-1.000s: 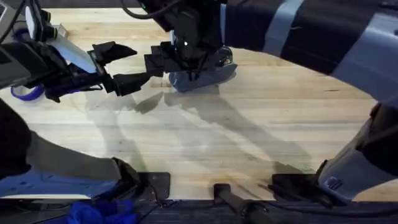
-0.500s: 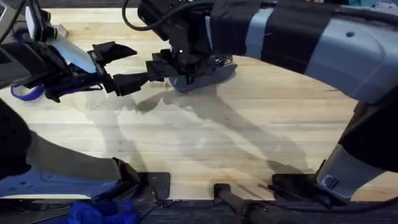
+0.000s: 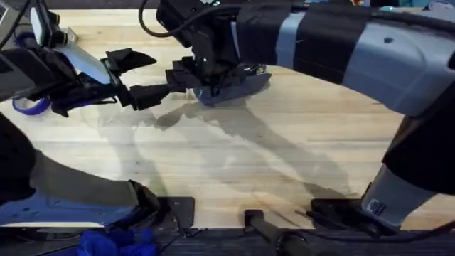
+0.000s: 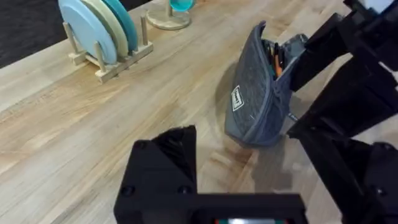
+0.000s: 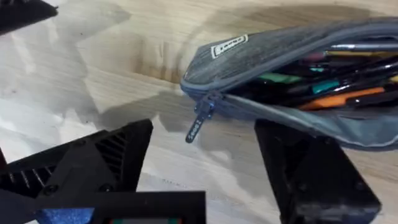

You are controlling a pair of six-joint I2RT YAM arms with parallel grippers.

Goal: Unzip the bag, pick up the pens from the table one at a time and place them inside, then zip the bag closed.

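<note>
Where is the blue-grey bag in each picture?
Overhead: the bag lies at the far middle of the table, partly under the right arm.
Left wrist: the bag stands right of centre, open at the top.
Right wrist: the bag spans the upper right.
Shared landmark: its white label.

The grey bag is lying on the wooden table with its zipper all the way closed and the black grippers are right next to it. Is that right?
Not quite. The bag is on the table with the grippers beside it, but its zipper is open, not closed. The right wrist view shows the pens inside through the gap, and the zipper pull hanging at the end.
</note>
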